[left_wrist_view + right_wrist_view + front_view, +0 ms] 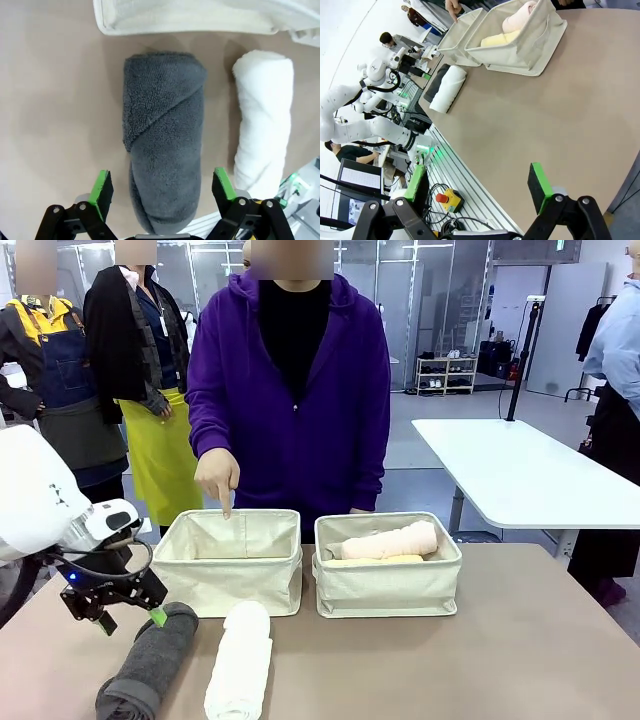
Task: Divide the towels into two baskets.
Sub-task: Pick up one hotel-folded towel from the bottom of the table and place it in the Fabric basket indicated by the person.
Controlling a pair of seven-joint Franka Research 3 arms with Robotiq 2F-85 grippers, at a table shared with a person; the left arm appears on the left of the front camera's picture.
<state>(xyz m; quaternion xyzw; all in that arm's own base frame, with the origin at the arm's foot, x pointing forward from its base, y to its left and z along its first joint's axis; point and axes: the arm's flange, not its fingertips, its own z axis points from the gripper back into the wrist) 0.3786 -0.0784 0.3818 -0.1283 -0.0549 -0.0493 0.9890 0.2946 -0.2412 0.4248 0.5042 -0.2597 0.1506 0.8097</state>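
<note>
Presently, left gripper [133, 621]: jaws spread wide, nothing held. It hovers above the dark grey towel [165, 145], and the roll is framed between the two green pads.
Right gripper [478, 184]: jaws spread wide and empty, above bare table [520, 660], well apart from every towel.
Dark grey towel: lies on the table at 7 o'clock of the left basket [230, 585].
White towel [262, 120]: lies just beside the grey roll, at 6 o'clock of the left basket.
Right basket [390, 592]: at 3 o'clock of the left basket. It holds the pink towel [390, 540] and the yellow towel [375, 561].
Person's hand [217, 478]: index finger extended downward at the left basket's 12 o'clock rim. It grasps nothing.
Risk, unrolling: a loose flap runs diagonally across the grey roll. A pinch on the outer layer alone would probably let the roll open when lifted.
Risk, sag: a grip near one end would likely leave the rest drooping, so that it drags on the soft rim and folds it inward.
Risk, neighbour: the gap to the white towel is narrow, and a descending pad may snag that roll.
Risk, person: the pointing hand occupies the delivery zone, so contact is possible.
Hidden: the near ends of both table towels are cut off by the front view's bottom edge. The yellow towel is partly hidden by the right basket's wall. The left basket's floor is only partly visible. The pads' height above the grey roll cannot be told.
</note>
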